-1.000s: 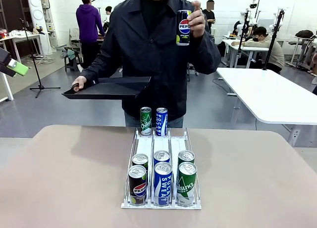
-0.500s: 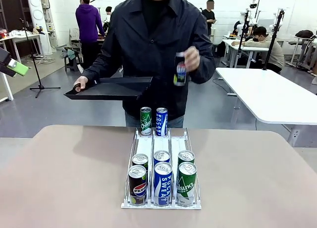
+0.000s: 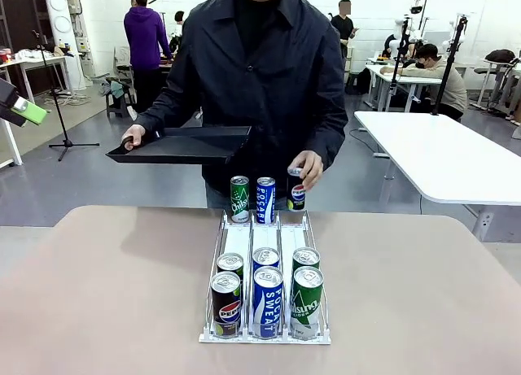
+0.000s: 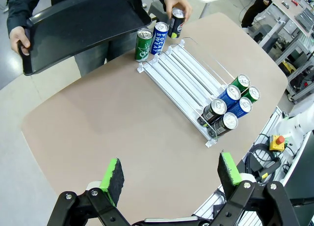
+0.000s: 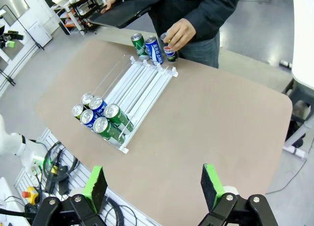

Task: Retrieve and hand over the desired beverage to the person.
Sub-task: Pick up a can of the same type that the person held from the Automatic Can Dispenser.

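Gaping left gripper [image 4: 170,171] and right gripper [image 5: 154,182] face a rack [image 3: 281,237] holding six cans [image 3: 267,292] at its near end.

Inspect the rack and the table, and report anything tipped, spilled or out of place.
Nothing stands out. Every can at the rack stands upright, and no spill shows on the table. The person's hand holds a Pepsi can upright at the rack's far end, beside a Pocari Sweat can.

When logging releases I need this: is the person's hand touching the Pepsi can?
Touching. The front view shows the person's hand gripping the Pepsi can near its top.
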You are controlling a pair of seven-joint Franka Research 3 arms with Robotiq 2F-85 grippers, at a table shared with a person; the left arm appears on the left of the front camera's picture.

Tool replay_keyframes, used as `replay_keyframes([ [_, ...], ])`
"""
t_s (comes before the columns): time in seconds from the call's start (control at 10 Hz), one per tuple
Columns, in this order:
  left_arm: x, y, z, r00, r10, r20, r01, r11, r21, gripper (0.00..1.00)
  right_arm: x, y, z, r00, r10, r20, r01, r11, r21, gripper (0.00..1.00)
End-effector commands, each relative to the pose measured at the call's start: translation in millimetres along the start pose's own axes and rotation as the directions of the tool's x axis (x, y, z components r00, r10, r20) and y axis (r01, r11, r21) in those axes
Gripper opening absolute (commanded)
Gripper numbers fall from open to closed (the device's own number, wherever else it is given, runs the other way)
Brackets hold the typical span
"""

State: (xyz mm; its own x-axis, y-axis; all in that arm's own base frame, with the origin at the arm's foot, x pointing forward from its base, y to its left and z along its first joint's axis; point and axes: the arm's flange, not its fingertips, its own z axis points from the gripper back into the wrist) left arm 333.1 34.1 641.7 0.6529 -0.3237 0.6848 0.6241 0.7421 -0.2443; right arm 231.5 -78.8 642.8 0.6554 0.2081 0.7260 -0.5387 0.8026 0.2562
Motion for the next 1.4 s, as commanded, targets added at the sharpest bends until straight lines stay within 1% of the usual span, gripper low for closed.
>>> replay_keyframes([
  [0.0, 1.6, 1.8, 2.3, 1.000, -0.005, 0.002, 0.005, 1.000, -0.014, 1.00, -0.5, 0.8, -0.7, 1.000, 0.016, 0.002, -0.016, 1.000, 0.021, 1.00],
  [0.8, 1.6, 1.8, 2.3, 1.000, -0.005, 0.002, 0.005, 1.000, -0.014, 1.00, -0.5, 0.8, -0.7, 1.000, 0.016, 0.002, -0.016, 1.000, 0.021, 1.00],
  [0.9, 0.0, 0.0, 0.0, 1.000, 0.000, 0.000, 0.000, 1.000, 0.000, 1.00, -0.5, 0.8, -0.7, 1.000, 0.016, 0.002, -0.016, 1.000, 0.021, 1.00],
  [1.0, 12.8, -33.9, -18.2, 0.991, -0.068, -0.117, 0.075, 0.995, 0.060, 1.00, -0.5, 0.8, -0.7, 1.000, 0.016, 0.002, -0.016, 1.000, 0.021, 1.00],
  [1.1, 26.5, -73.8, -34.8, 0.970, -0.115, -0.216, 0.141, 0.984, 0.110, 1.00, -0.5, 0.8, -0.7, 1.000, 0.016, 0.002, -0.016, 1.000, 0.021, 1.00],
  [1.2, 37.0, -112.2, -54.2, 0.942, -0.136, -0.308, 0.194, 0.967, 0.166, 1.00, -0.5, 0.8, -0.7, 1.000, 0.016, 0.002, -0.016, 1.000, 0.021, 1.00],
  [1.3, 44.1, -146.5, -73.3, 0.897, -0.107, -0.428, 0.200, 0.963, 0.179, 1.00, -0.5, 0.8, -0.7, 1.000, 0.016, 0.002, -0.016, 1.000, 0.021, 1.00],
])
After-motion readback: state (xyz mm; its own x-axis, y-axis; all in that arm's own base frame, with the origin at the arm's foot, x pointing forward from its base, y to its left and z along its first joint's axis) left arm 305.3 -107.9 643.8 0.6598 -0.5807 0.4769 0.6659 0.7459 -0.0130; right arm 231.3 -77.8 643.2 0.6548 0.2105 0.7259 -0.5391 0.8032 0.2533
